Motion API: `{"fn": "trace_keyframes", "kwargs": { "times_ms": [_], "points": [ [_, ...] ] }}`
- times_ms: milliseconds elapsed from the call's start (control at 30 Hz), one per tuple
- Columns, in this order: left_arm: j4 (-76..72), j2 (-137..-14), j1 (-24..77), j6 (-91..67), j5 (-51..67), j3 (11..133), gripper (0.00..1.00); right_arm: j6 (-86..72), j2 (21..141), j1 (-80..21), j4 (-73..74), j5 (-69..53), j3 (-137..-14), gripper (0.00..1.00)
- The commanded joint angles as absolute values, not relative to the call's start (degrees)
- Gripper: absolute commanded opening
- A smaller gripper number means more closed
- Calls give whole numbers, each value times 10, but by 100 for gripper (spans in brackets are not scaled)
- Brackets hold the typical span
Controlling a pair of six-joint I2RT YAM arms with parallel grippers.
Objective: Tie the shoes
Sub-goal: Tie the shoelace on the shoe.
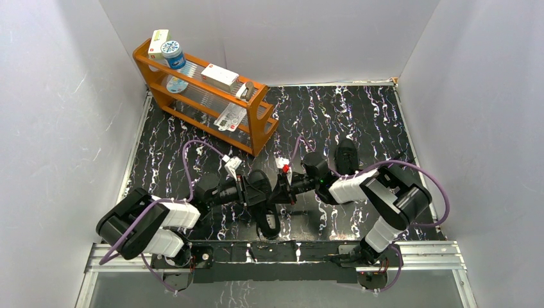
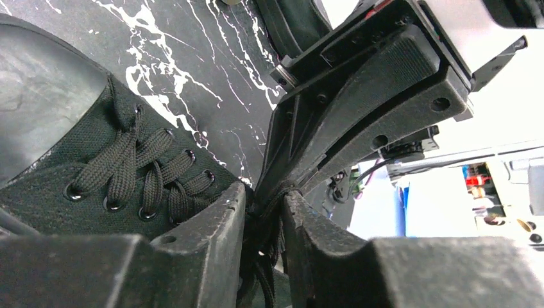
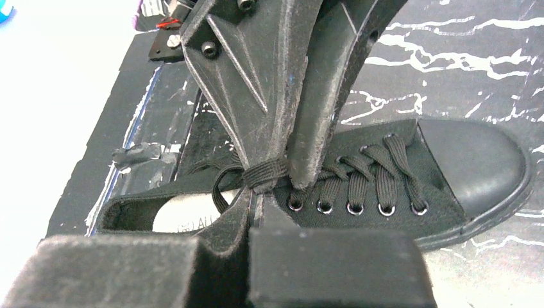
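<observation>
Both claws meet over one black shoe point(image 3: 398, 192) lying on the marbled worktop point(image 1: 359, 122), close to the middle of its near edge. The right gripper point(image 3: 256, 205) is fully closed, pinching the black laces point(image 3: 266, 172) just above the shoe's top eyelets. The left gripper point(image 2: 265, 205) faces it, tip to tip. Its jaws are parted by a narrow gap, with lace strands lying loosely between the fingers point(image 2: 221, 224). The crossed lacing over the tongue is flat and even. A second shoe point(image 1: 347, 156) lies nearer the worktop's right edge, beside the right arm. An orange rack point(image 1: 205, 96) stands at the far left corner.
</observation>
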State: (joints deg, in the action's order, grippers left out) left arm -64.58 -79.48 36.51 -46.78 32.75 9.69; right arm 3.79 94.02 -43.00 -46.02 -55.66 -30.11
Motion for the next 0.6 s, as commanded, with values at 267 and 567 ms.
{"fn": "trace_keyframes", "kwargs": {
  "times_ms": [267,567],
  "points": [
    [-269,-557,368,-448,236,139,48,67,914,-437,-472,-543,-307,0],
    [-103,-510,365,-528,218,147,52,63,918,-437,-469,-542,-308,0]
  ]
}}
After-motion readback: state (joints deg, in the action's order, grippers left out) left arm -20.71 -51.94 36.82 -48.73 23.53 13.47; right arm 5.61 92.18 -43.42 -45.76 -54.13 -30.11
